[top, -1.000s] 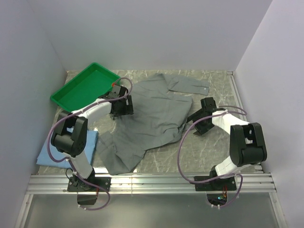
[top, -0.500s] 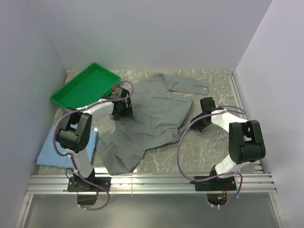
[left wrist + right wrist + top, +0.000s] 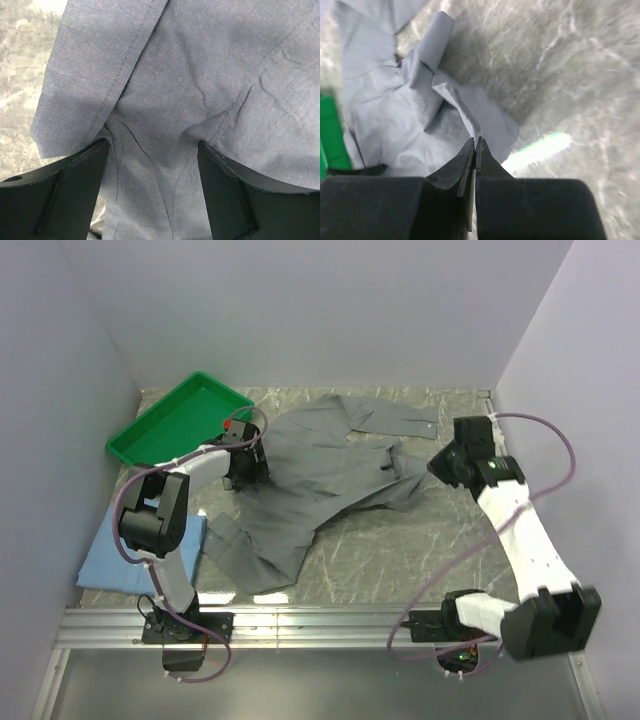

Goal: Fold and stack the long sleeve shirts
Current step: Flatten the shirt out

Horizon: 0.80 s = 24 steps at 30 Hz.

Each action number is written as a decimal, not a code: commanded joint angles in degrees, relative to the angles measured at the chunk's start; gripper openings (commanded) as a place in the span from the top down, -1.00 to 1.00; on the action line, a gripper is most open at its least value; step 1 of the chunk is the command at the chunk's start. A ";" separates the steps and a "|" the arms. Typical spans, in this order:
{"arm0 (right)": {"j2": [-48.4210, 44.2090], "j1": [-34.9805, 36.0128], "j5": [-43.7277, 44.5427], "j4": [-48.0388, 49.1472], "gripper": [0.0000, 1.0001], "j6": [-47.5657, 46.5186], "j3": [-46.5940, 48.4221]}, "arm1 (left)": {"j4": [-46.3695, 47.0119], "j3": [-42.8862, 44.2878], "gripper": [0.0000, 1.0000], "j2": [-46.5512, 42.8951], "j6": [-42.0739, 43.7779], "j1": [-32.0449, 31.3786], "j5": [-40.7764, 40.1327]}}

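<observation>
A grey long sleeve shirt point(image 3: 320, 480) lies rumpled across the middle of the table, one sleeve point(image 3: 400, 418) stretched out at the back. My right gripper point(image 3: 445, 462) is raised at the shirt's right side and shut on a thin edge of the cloth point(image 3: 465, 112), with the cloth drawn taut toward it. My left gripper point(image 3: 245, 465) rests on the shirt's left part; the left wrist view shows it open, its fingers point(image 3: 75, 185) standing wide over a creased fold point(image 3: 160, 165). A light blue shirt point(image 3: 140, 550) lies folded at the near left.
A green plastic tray point(image 3: 175, 420) sits at the back left, just beyond my left gripper. The marbled table point(image 3: 400, 550) is walled on three sides. A metal rail runs along the near edge by the arm bases.
My right gripper closed on the grey shirt's right edge and rose to the right, pulling that side out. My left gripper slid a little toward the tray and stayed open.
</observation>
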 commanded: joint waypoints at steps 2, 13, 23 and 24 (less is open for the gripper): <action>-11.53 1.14 1.20 -9.42 1.00 -2.55 -5.21 | -1.98 0.01 -0.58 2.06 -0.88 0.78 0.39; -23.79 1.76 -17.84 -15.32 0.59 -9.55 -23.43 | -3.74 -2.62 -0.56 -1.18 0.09 0.95 -0.49; -10.97 -2.28 -8.21 -13.75 -0.21 -14.86 -7.87 | -3.21 -11.49 -0.58 -10.41 2.20 1.04 0.04; -10.26 -3.33 -9.00 -12.78 -0.26 -13.99 -7.95 | -3.39 -11.85 -0.58 -10.85 2.37 1.04 -0.14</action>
